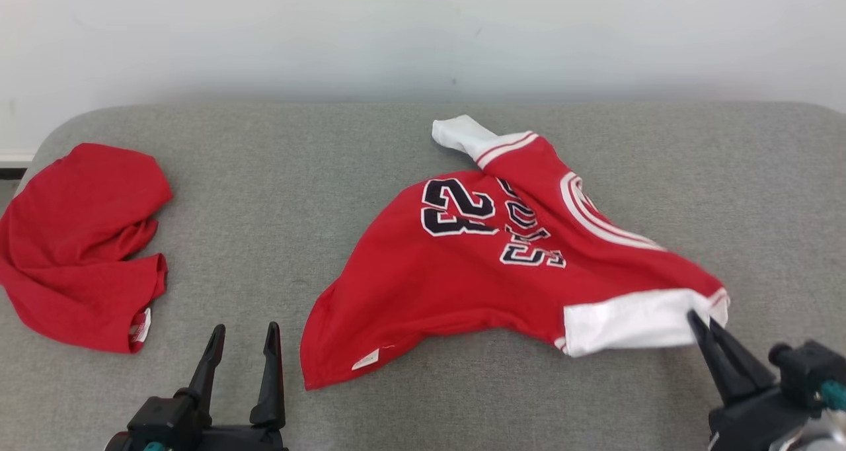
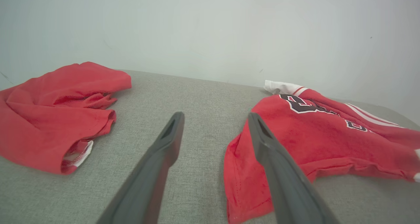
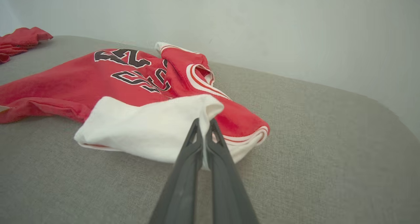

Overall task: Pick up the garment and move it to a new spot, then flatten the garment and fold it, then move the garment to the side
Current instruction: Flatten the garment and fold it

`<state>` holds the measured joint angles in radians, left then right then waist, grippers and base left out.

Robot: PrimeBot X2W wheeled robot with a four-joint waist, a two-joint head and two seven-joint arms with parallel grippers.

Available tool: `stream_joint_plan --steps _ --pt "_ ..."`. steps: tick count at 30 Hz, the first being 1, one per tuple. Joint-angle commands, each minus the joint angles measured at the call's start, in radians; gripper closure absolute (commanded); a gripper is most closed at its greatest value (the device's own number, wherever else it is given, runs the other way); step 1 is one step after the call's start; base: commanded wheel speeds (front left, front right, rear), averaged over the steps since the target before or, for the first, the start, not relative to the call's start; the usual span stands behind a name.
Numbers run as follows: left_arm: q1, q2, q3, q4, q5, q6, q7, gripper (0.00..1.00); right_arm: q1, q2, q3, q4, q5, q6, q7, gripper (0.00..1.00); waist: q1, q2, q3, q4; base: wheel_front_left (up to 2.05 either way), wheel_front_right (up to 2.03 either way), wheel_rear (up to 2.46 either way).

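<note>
The red jersey point(image 1: 462, 272) point(image 2: 328, 135) point(image 3: 65, 82) lies crumpled and partly spread on the grey fabric-covered surface point(image 1: 264, 173), right of the middle in the head view, with its black number 23 point(image 1: 456, 206) and black lettering facing up. Its white-striped collar point(image 1: 581, 206) point(image 3: 200, 74) sits toward the right. One white sleeve point(image 1: 462, 133) point(image 2: 282, 87) point(image 3: 160, 46) points toward the pale wall point(image 1: 396, 28) at the far side. The near white sleeve point(image 1: 628, 322) point(image 3: 144, 132) lies at the lower right of the garment. The right gripper point(image 1: 694, 317) point(image 3: 204, 122) reaches in from the lower right corner of the head view. Its two dark fingers are pressed together on the edge of that near sleeve; in the right wrist view the white cloth is pinched between the tips and folds up over them. The jersey's hem runs down to a corner at the lower left, where a small white label point(image 1: 365, 360) shows. The left gripper point(image 1: 244, 328) point(image 2: 215, 115) hovers near the front edge, left of that corner, its fingers wide apart and holding nothing. In the left wrist view the hem corner lies just beside one finger, though contact cannot be told. A second, plain red garment point(image 1: 73, 239) point(image 2: 49, 119) point(image 3: 19, 40) is bunched at the far left of the surface, well apart from the jersey.
</note>
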<state>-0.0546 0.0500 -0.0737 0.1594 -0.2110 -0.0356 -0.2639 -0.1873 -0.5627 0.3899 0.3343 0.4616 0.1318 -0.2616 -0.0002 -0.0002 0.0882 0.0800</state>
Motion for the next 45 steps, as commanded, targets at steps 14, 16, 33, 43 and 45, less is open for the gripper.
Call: stream_joint_plan --steps 14,16,33,43,45 --pt "0.036 0.001 0.029 0.004 0.02 -0.014 -0.001 0.0 0.182 0.157 -0.238 -0.108 -0.055 -0.002 -0.005 0.0 0.0002 0.0002 -0.046 -0.036 0.0 0.0 0.0" --pt "0.042 0.001 0.03 0.004 0.022 -0.016 -0.001 0.0 0.199 0.177 -0.269 -0.132 -0.062 -0.002 -0.005 0.0 0.0002 0.0002 -0.054 -0.038 0.0 0.0 0.0" --pt "0.059 0.001 0.048 0.001 0.031 -0.026 -0.001 0.0 0.286 0.294 -0.35 -0.171 -0.118 -0.002 -0.004 0.0 0.0002 0.0002 -0.085 -0.04 0.0 0.0 0.0" --pt "0.035 0.001 0.035 -0.001 0.027 -0.026 -0.001 0.0 0.141 0.257 -0.26 0.02 -0.116 -0.002 0.017 0.0 0.0002 0.0002 -0.057 -0.012 0.0 0.0 0.0" --pt "0.03 0.001 0.03 0.001 0.024 -0.024 -0.001 0.0 0.104 0.256 -0.243 0.067 -0.118 -0.002 0.031 0.0 0.0002 0.0002 -0.05 -0.004 0.0 0.0 0.0"
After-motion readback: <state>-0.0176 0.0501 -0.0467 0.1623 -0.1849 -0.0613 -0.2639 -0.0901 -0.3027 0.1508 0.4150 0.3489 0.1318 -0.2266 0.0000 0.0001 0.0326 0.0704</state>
